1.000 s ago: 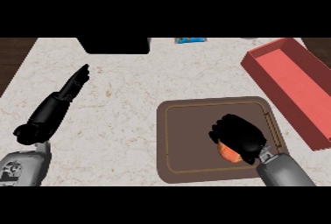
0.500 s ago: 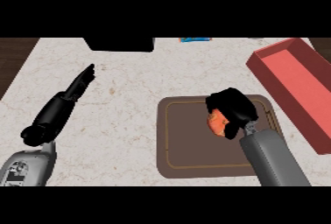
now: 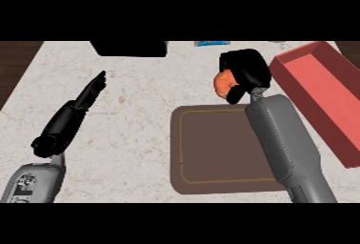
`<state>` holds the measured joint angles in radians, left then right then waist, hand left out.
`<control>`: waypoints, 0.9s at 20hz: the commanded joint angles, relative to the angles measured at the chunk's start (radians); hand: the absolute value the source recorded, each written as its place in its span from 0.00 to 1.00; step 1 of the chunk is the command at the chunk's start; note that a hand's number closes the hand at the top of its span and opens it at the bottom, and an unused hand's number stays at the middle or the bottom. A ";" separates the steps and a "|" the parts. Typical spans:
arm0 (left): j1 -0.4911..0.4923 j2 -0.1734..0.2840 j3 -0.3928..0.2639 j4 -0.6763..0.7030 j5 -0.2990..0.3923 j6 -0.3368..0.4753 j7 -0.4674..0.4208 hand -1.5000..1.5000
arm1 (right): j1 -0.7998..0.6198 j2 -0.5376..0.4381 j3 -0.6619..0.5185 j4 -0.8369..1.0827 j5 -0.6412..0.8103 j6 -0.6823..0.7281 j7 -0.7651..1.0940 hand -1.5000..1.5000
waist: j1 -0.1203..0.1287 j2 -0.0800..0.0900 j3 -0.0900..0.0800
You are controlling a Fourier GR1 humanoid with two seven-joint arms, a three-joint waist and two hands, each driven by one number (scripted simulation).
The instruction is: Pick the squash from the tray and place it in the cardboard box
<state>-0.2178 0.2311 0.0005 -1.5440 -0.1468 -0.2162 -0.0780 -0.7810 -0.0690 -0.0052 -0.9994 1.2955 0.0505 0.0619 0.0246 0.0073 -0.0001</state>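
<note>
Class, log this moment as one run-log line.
right hand: shut on squash, past tray's far edge | box: right | left hand: open

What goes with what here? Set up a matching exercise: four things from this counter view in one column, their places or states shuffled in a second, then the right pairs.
Things:
1. squash
2. tray
3. box
4. left hand

Places or states:
A. red, open-topped, at the counter's right edge
B. brown, flat on the counter, nothing visible on its bare surface
C. orange, held in the curled right hand beyond the tray's far edge
D. fingers straight, holding nothing, over the counter's left side

Pairs: 1-C, 2-B, 3-A, 4-D
</note>
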 commanded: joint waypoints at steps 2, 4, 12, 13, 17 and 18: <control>0.019 0.006 0.010 0.019 -0.005 -0.007 -0.022 0.50 | -0.107 -0.019 -0.081 -0.044 -0.021 -0.024 0.095 1.00 | -0.018 -0.007 0.000; -0.018 0.032 0.035 0.019 0.022 -0.033 0.013 0.50 | -0.135 -0.009 -0.112 -0.054 -0.001 -0.069 0.191 1.00 | -0.019 -0.007 0.000; 0.010 -0.002 0.024 0.018 0.003 -0.004 -0.017 0.50 | -0.183 -0.131 -0.312 -0.030 -0.045 -0.181 0.348 1.00 | -0.017 -0.005 0.000; 0.041 0.022 0.033 -0.047 0.024 -0.032 0.004 0.50 | -0.201 -0.170 -0.334 -0.016 -0.067 -0.171 0.326 1.00 | -0.010 -0.007 0.000; -0.005 -0.005 0.014 -0.036 0.005 -0.015 0.062 0.50 | -0.194 -0.233 -0.379 0.040 -0.091 -0.218 0.321 1.00 | -0.016 -0.005 0.000; -0.041 -0.003 0.017 -0.020 0.000 -0.011 0.054 0.50 | -0.240 -0.322 -0.436 0.123 -0.142 -0.190 0.246 1.00 | -0.011 0.000 0.001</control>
<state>-0.2313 0.2361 0.0249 -1.5584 -0.1336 -0.2362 -0.0460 -0.9872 -0.2759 -0.3594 -0.9684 1.2111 -0.1321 0.3636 0.0103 0.0032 0.0002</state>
